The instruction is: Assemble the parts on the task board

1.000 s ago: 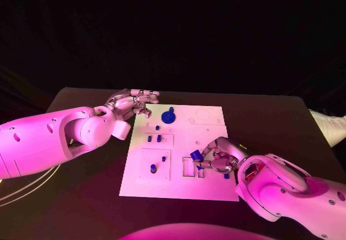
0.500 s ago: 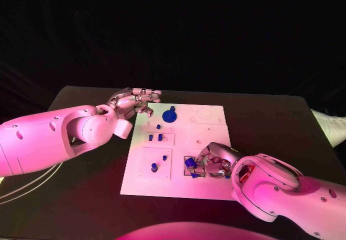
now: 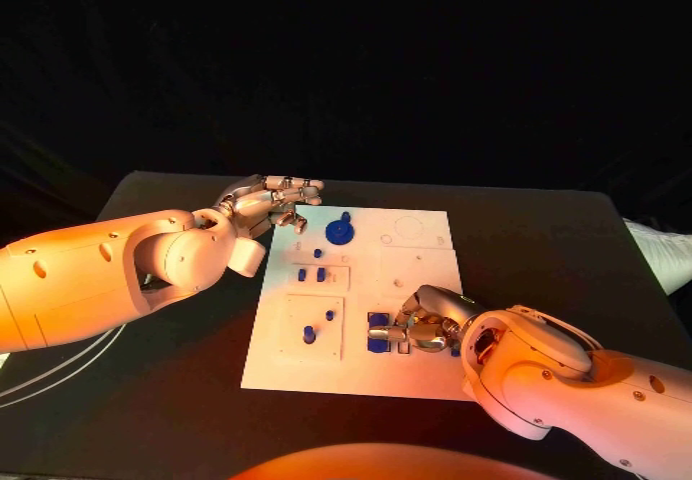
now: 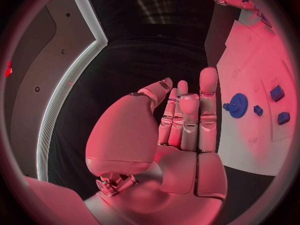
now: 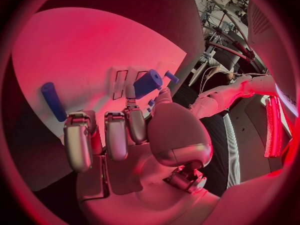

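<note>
Head view: the white task board [image 3: 418, 300] is centred on the black table [image 3: 548, 250]. A blue gear [image 3: 339, 235] lies near the left hand [image 3: 271, 205], fingers loosely extended, nothing grasped. Left wrist view: the gear is seen flat. Right wrist view: a blue block [image 5: 147, 83] is pinched by the right hand [image 5: 125, 130] over slots; a blue cylinder [image 5: 54, 101] lies flat nearby.

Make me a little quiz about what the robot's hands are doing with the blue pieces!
1. True or false: the left hand is holding the blue gear.
2. Which hand pinches a blue part between thumb and finger? A) left hand B) right hand C) neither
3. Fill in the gap: the blue gear lies on the white task ____.

Key:
1. False. The left hand holds nothing, and the gear lies apart from it.
2. B.
3. board. The gear lies on the task board.
</note>
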